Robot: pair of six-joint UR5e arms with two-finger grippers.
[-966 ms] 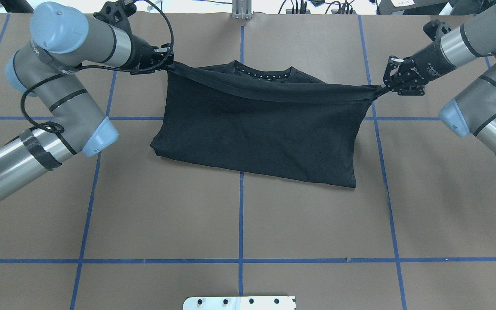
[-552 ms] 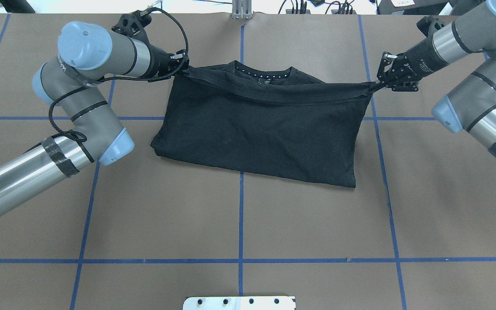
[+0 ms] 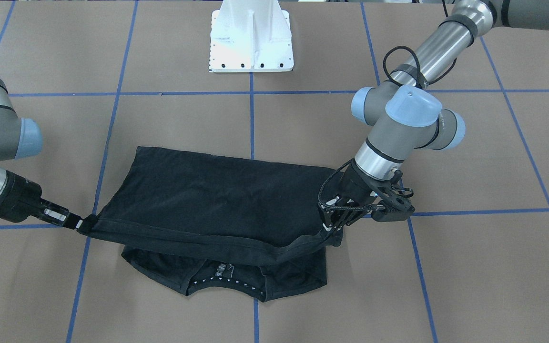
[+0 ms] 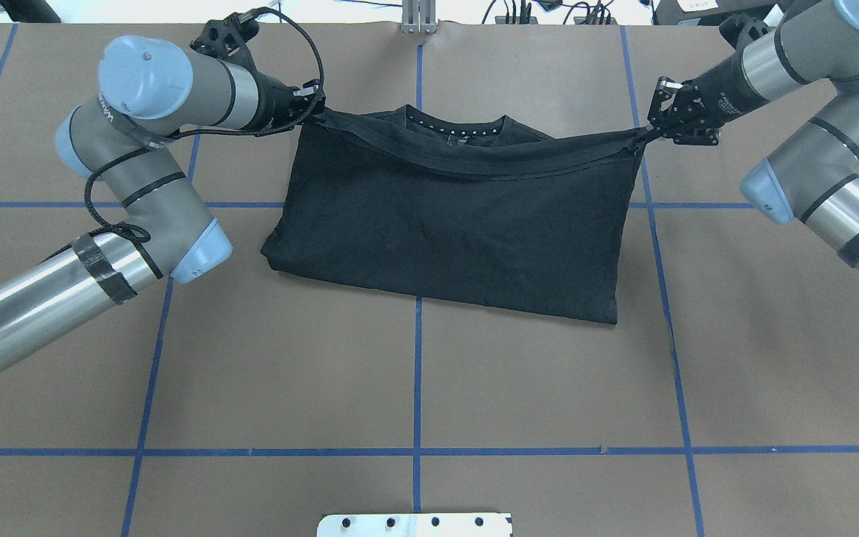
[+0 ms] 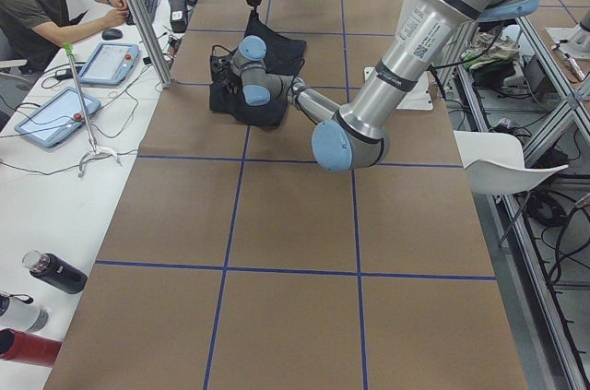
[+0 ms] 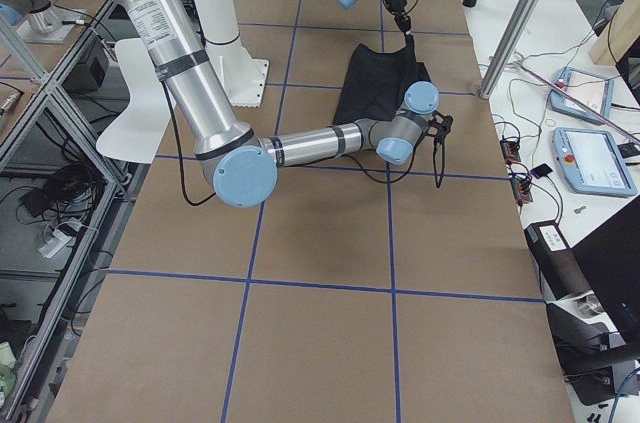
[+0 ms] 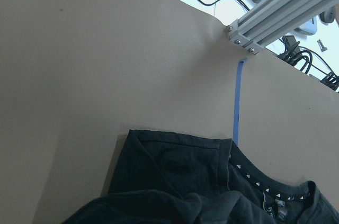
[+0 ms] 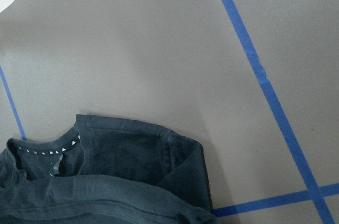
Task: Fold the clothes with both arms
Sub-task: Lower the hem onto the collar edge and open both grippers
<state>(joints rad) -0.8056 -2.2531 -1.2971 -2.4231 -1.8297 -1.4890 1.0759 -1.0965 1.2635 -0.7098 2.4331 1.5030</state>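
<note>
The black T-shirt (image 4: 459, 224) lies plain side up on the brown table, folded over itself, with its collar (image 4: 453, 123) showing at the far edge. My left gripper (image 4: 315, 110) is shut on the left corner of the raised hem. At the right corner my right gripper (image 4: 649, 130) is shut on it too. The hem hangs slack between them, just above the collar. In the front-facing view the left gripper (image 3: 328, 232) and right gripper (image 3: 78, 223) hold the hem over the collar (image 3: 229, 281). Both wrist views look down on the shirt (image 7: 201, 181) (image 8: 122, 166).
The white pedestal base (image 3: 251, 43) stands at the near table edge. An aluminium post (image 4: 418, 15) and cables sit at the far edge. A person (image 5: 46, 3) sits at a side desk with tablets and bottles (image 5: 46, 270). Blue tape lines cross the table.
The right gripper has carried the hem farther from the robot, toward the collar. The left gripper also moved inward to the right, and the folded layer now covers more of the shirt.
</note>
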